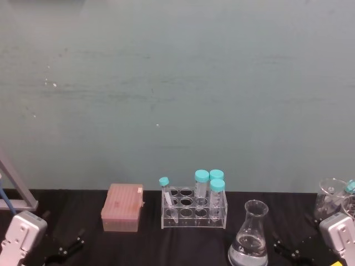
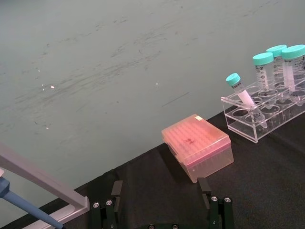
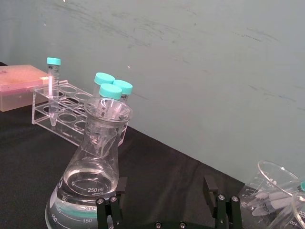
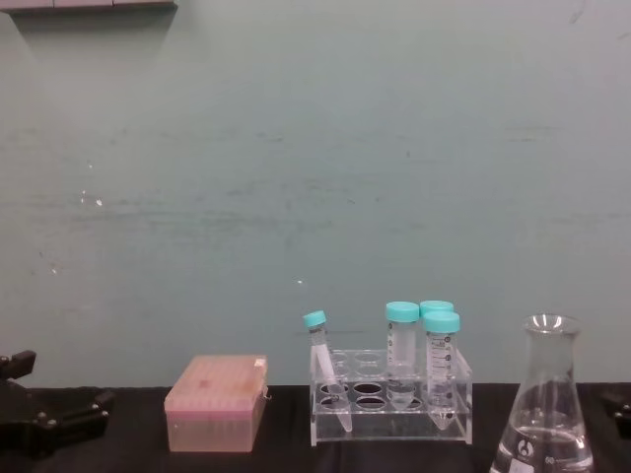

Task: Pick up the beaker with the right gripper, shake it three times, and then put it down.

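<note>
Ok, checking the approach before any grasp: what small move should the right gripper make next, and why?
Probably shift the right gripper toward the robot's left. It is open and empty, and the beaker stands on the table beside its fingers, not between them, so closing now would likely miss. The left gripper is parked low at the left.

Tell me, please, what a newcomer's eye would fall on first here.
The clear beaker, part-filled with clear liquid, stands front right, beside the open right gripper. Left of it, teal-capped tubes rise from a clear rack, then a pink box. The left gripper rests front left.
</note>
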